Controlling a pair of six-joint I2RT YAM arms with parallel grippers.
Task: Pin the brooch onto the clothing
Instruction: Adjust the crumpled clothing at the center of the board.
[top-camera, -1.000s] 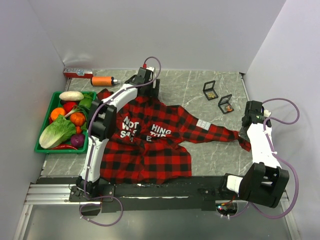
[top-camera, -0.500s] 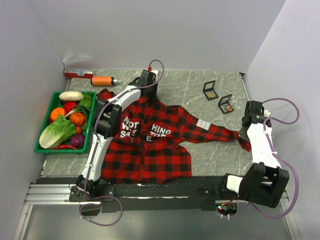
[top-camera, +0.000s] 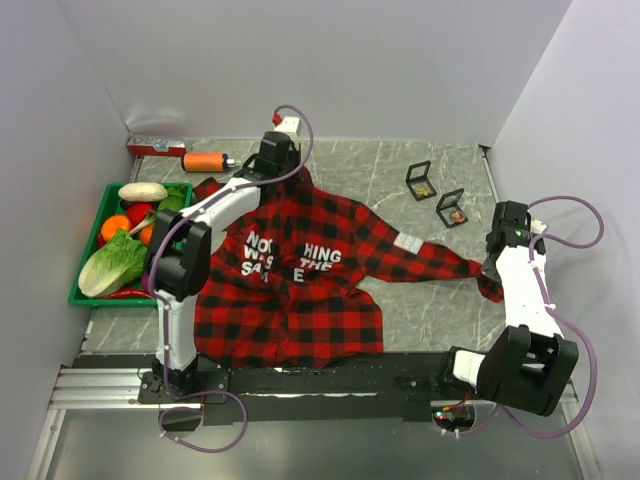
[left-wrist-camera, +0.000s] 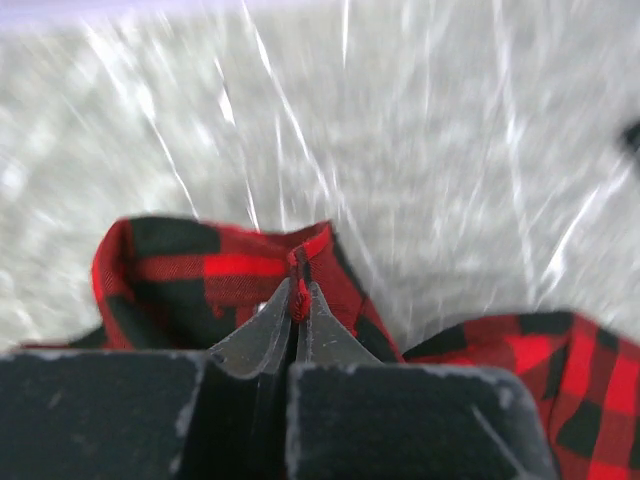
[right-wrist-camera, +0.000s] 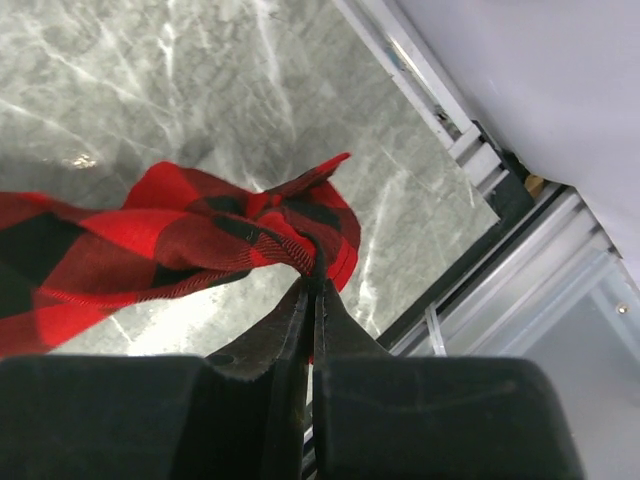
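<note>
On the counter (top-camera: 430, 310), the shirt (top-camera: 300, 290) lies spread flat with its lettered chest facing up, the collar toward the far wall and one sleeve stretched out to the right. No brooch is visible on the fabric, so the pinning step is judged not yet done. The work in hand appears to be straightening the garment.

The jaws of the left arm (top-camera: 222, 200) are pressed together on a fold of plaid at the far edge of the shirt, near the collar. The jaws of the right arm (top-camera: 528, 290) are pressed together on the bunched end of the right sleeve, near the counter's right edge. Both arms are therefore occupied. One must release before a brooch can be picked up.

A green tray (top-camera: 120, 302) of vegetables sits just beside the shirt on the left. Two small black display cases (top-camera: 419, 180) stand apart from the shirt at the far right. Their contents are too small to identify, and the brooch is presumably there. An orange cylinder (top-camera: 204, 161) and a red box (top-camera: 153, 146) lie at the far left.
</note>
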